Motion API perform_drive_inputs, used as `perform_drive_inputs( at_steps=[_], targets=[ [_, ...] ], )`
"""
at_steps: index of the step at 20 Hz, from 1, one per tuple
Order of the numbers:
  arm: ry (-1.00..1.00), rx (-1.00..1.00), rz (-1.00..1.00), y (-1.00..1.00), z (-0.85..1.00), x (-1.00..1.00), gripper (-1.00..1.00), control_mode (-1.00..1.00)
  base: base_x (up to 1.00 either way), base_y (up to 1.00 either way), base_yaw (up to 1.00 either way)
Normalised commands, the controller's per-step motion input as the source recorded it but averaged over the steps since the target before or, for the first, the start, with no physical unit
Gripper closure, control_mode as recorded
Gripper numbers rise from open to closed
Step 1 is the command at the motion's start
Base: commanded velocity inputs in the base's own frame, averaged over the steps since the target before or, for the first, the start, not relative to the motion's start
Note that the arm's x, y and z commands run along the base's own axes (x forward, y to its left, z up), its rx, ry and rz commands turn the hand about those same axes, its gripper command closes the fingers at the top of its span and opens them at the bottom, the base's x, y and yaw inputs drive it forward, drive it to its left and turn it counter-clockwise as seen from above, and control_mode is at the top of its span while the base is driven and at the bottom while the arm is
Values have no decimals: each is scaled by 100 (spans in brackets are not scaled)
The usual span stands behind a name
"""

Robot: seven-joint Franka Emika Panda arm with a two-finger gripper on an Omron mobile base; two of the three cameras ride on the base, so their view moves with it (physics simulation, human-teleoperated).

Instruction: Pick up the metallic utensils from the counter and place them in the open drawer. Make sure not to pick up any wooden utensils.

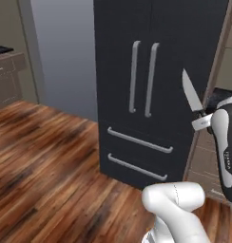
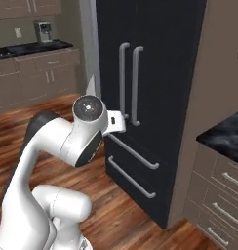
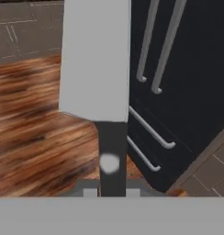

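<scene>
A: Holding the knife [image 1: 192, 92] blade-up in front of the fridge [image 1: 156, 71], gripper [image 1: 207, 119] clamped on its handle.

B: Yeah, I'd keep it steady while swinging toward the drawer.

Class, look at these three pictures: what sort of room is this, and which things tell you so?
Most likely a home kitchen: a tall dark fridge, cabinets with drawers under a black counter, and a coffee machine.

Black fridge [image 1: 151, 71] blocks ahead; floor [image 1: 46, 156] open leftward.
</scene>
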Motion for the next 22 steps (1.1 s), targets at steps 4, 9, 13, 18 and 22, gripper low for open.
perform_drive_inputs(
  at_steps=[4,9,13,18,22],
  targets=[
    [0,0,0,0,0,0,100,100,100,0,47],
    [0,0,0,0,0,0,100,100,100,17,54],
    [0,0,0,0,0,0,100,100,100,24,50],
    [0,0,0,0,0,0,100,100,100,60,38],
    [0,0,0,0,0,0,100,100,100,16,40]
  ],
)
